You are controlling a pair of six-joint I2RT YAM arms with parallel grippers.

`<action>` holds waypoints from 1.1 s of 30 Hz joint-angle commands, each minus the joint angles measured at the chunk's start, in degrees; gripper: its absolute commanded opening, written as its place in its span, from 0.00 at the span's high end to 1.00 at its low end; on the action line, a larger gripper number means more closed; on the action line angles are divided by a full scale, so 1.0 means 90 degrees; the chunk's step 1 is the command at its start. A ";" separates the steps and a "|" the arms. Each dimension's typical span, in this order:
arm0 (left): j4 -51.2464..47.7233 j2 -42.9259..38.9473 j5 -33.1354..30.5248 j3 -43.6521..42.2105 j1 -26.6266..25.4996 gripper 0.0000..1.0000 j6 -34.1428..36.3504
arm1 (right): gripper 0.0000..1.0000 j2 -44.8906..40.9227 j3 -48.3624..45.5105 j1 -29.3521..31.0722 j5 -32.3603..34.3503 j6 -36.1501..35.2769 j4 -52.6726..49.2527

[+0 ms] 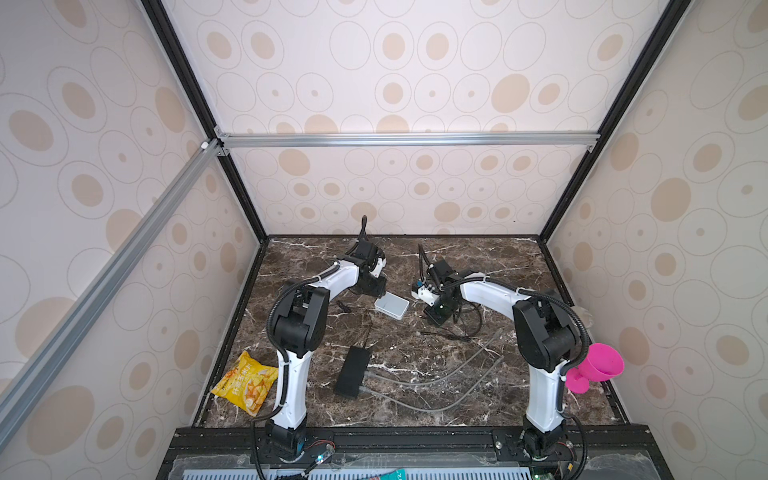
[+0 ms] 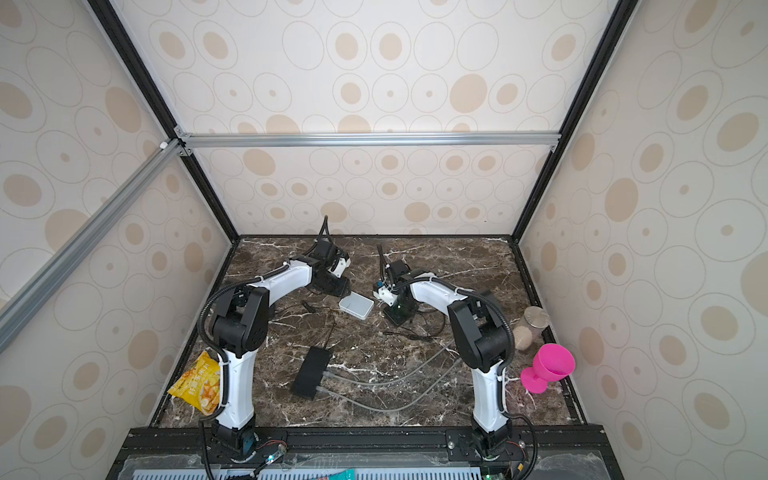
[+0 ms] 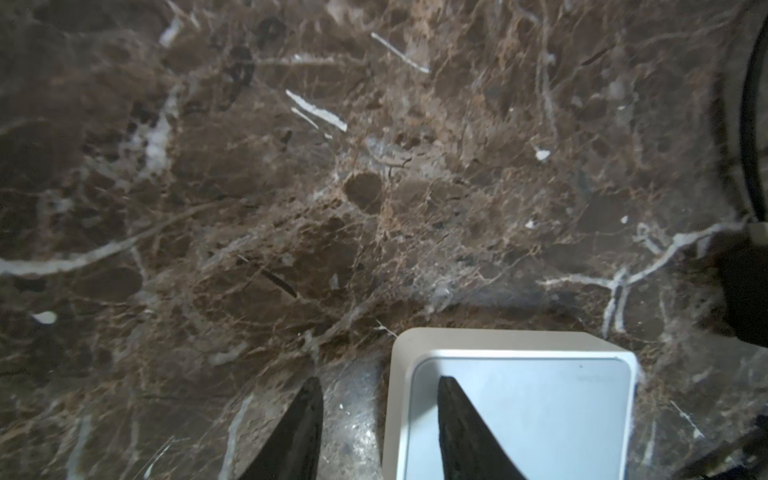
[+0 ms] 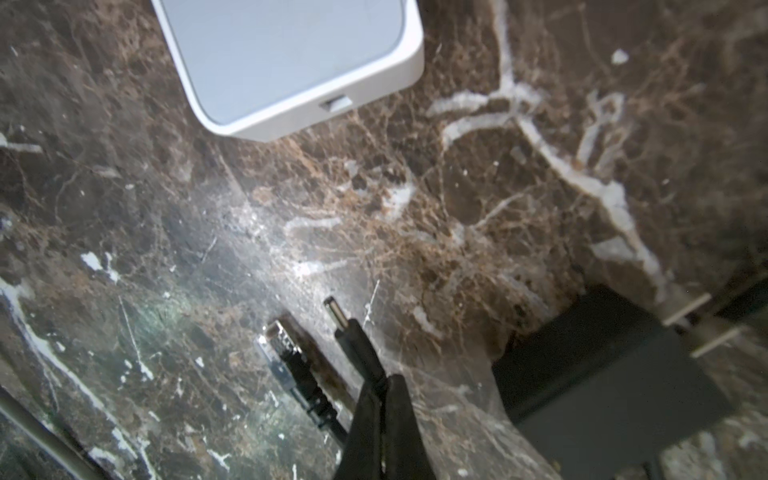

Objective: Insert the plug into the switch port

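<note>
Nearest the camera in both top views, a black rectangular box point(image 1: 351, 372) was left untouched on the dark veined marble tabletop point(image 1: 478, 257). Beyond it, a black barrel plug point(image 4: 349, 328) on a thin black cable was held clenched in the right gripper point(image 4: 380, 390). Its metal tip was aimed toward the flat white plastic switch point(image 4: 291, 50), from which it was apart. A small recess point(image 4: 334, 102) in the switch's side wall, judged to be the port, was turned toward the plug. Farthest, the left gripper point(image 3: 379, 380) was found released, with one finger over the switch's top, one over bare marble beside it, and nothing grasped. The approach was judged to be in hand. The tip would need to be lined up with the recess and pushed straight in while the switch was steadied.
</note>
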 commanded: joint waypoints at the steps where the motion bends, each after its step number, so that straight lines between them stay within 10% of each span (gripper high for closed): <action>1: -0.0308 0.0158 -0.0052 0.0252 0.0016 0.55 0.0226 | 1.00 0.0263 0.0312 0.0084 -0.0157 -0.0010 -0.0098; 33: -0.0520 0.0537 0.0115 0.0497 0.0035 0.56 0.0237 | 1.00 0.1185 0.1419 0.0294 -0.0122 0.0018 -0.0472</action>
